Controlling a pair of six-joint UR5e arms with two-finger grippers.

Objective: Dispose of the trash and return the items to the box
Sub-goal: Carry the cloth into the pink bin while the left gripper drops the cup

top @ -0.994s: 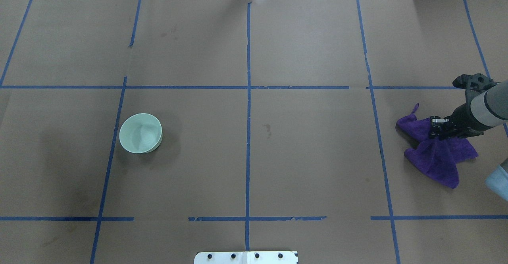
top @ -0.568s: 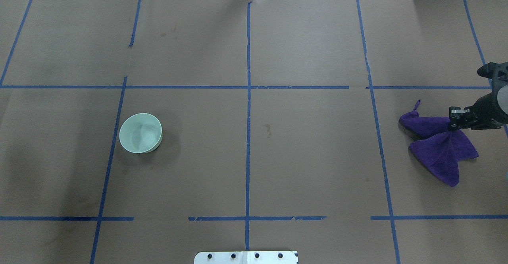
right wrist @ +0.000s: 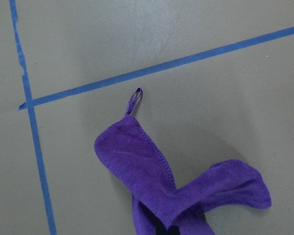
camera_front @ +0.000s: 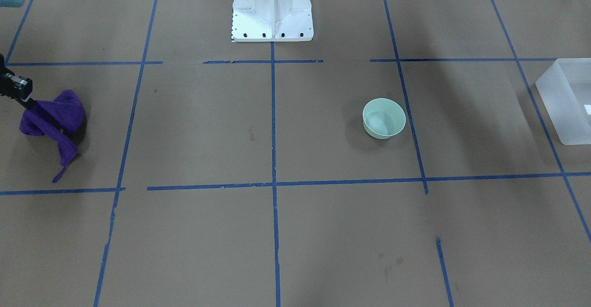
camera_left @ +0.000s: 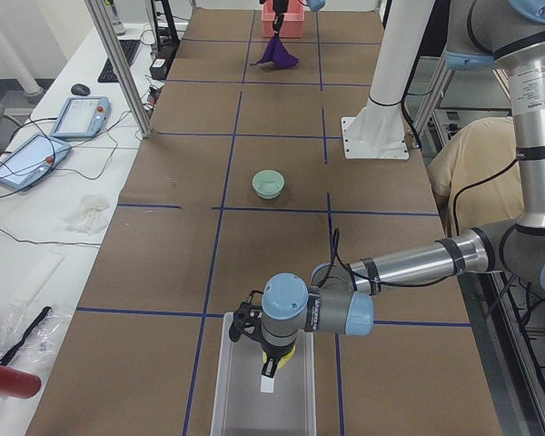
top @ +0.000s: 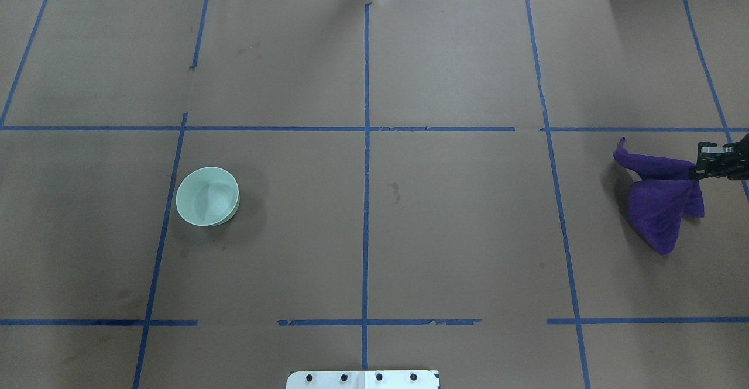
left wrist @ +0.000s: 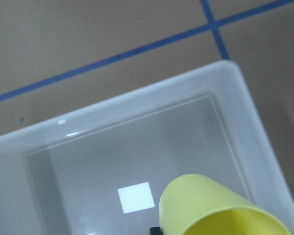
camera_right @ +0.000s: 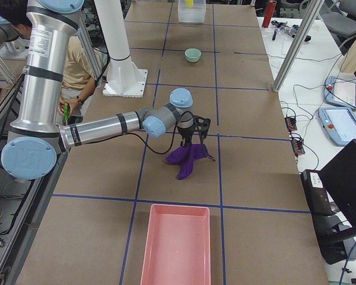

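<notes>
The overhead camera looks forward and down from high behind the robot's edge of the table (top: 456, 231), the front-facing one steeply down from the opposite edge toward the pedestal base (camera_front: 272, 7); both are distant and share the middle with the bowl (top: 207, 196) and the purple cloth (top: 661, 207). The side cameras stand high beyond the table's two ends and look along it toward each other, the left one nearest the box (camera_left: 236, 381), the right one nearest the pink tray (camera_right: 177, 249). The wrist cameras are close: the left looks down past the yellow cup (left wrist: 210, 210) into the box, the right down onto the cloth.
</notes>
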